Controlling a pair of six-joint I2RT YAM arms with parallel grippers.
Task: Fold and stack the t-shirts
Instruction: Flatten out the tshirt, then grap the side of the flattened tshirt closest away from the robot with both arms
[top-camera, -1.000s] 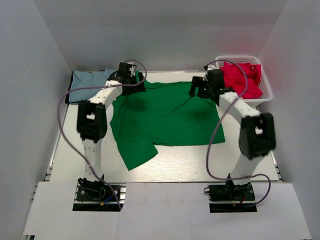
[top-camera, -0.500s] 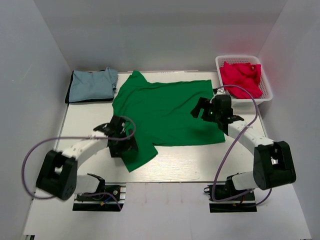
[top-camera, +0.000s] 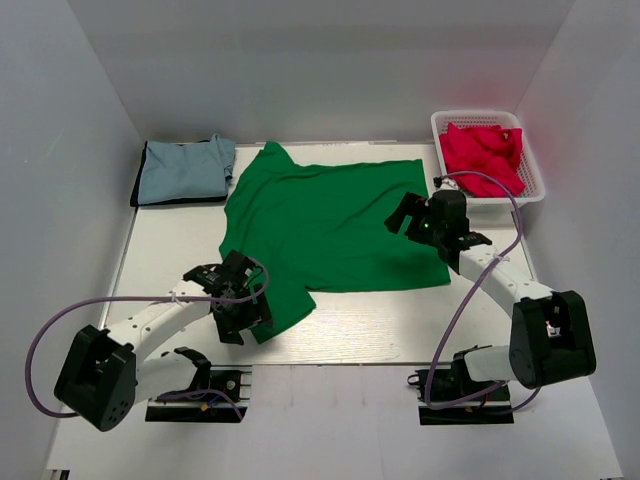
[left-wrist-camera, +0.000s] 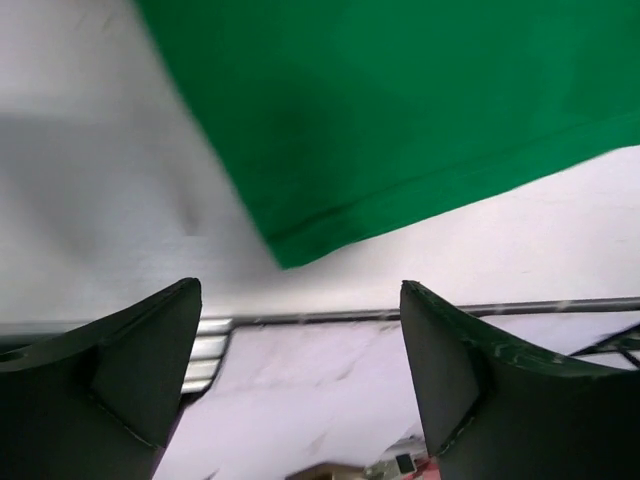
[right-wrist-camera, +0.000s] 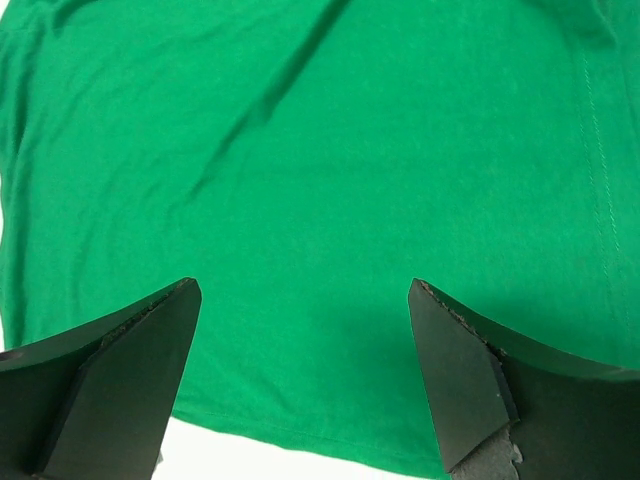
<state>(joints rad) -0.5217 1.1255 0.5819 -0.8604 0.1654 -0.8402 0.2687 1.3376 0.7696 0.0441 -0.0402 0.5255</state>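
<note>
A green t-shirt lies spread flat on the white table, one sleeve reaching toward the front left. My left gripper is open and empty, low beside that sleeve's corner; the left wrist view shows the sleeve hem just ahead of the fingers. My right gripper is open and empty, hovering over the shirt's right side; the right wrist view shows green cloth between the fingers. A folded light-blue shirt lies at the back left. Red shirts fill a basket.
A white basket stands at the back right corner. White walls enclose the table on three sides. The table's metal front edge runs close under the left gripper. Purple cables loop from both arms.
Both arms drew back from the shirt's far edge toward the front. The left gripper swung down to the front-left sleeve; the right gripper moved over the shirt's right side. The shirt still lies flat.
</note>
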